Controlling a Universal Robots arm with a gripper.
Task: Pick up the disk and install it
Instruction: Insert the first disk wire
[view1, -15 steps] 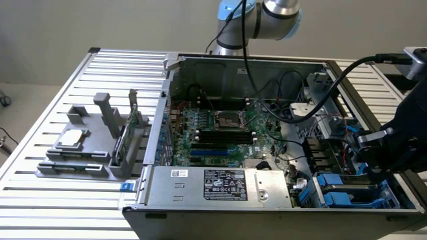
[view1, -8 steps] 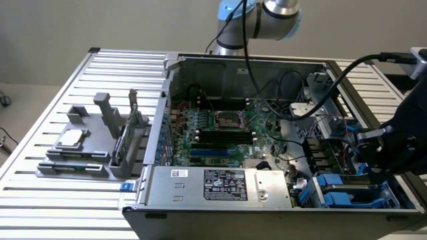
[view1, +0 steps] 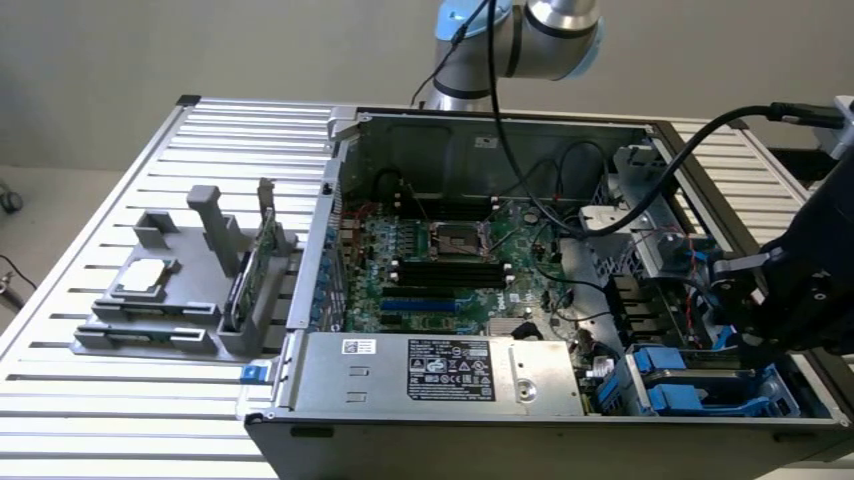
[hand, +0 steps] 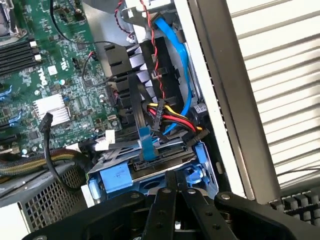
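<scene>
Silver-grey metal disk in a blue plastic carrier frame (hand: 119, 178) is seated in the corner drive bay of the open grey computer case (view1: 534, 445), likely placed so the cables reach it. Black pincer (hand: 176, 189) is held just above it, fingers pressed together, nothing pinched. Counted: one disk, one pincer.

Green motherboard (hand: 65, 75), blue disk frame (hand: 117, 177), black tool (hand: 176, 181)

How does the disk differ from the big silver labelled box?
The disk is edged in blue plastic; the silver box is bare metal with a black-and-white label. The disk is smaller than the silver box. The disk lies near the gripper; the silver box lies farther off. Both sit inside the open case.
</scene>
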